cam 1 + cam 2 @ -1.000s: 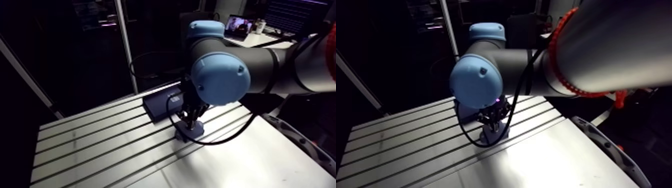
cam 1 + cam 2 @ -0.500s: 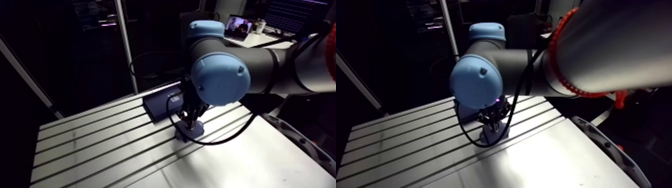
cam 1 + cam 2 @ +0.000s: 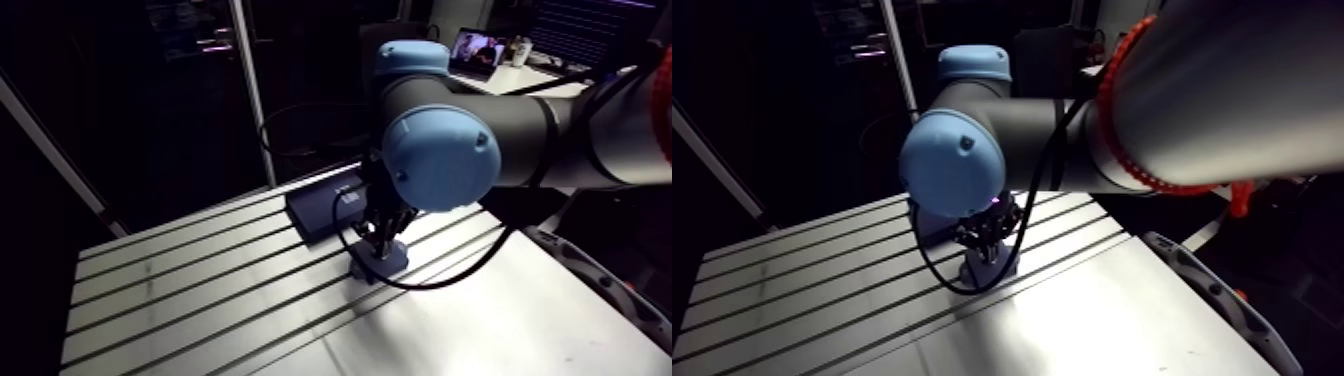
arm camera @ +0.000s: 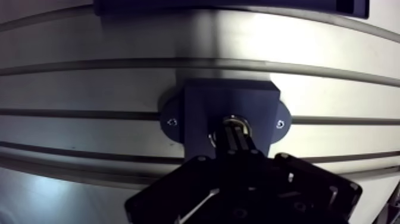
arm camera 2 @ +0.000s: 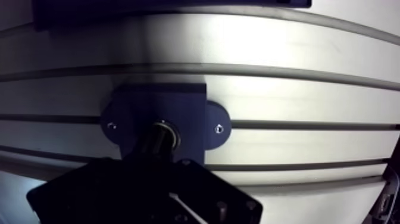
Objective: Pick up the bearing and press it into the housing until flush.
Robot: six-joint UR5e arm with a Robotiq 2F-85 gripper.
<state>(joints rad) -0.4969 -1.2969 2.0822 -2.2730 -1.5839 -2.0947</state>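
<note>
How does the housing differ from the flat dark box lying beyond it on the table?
The housing is a small block with two rounded, screwed ears; the box is a long, flat rectangle without ears. The housing has the silvery bearing at its centre; the box shows a pale label on top. Both are dark blue and rest on the slotted table.

No text, number, brand or sign can be read in either view. The dark box [image 3: 318, 214] on the table [image 3: 180, 290] carries a small pale patch on its top that may be a label, but whatever is printed there is too blurred to make out. Nothing legible shows on the housing [image 4: 231, 98] either
</note>
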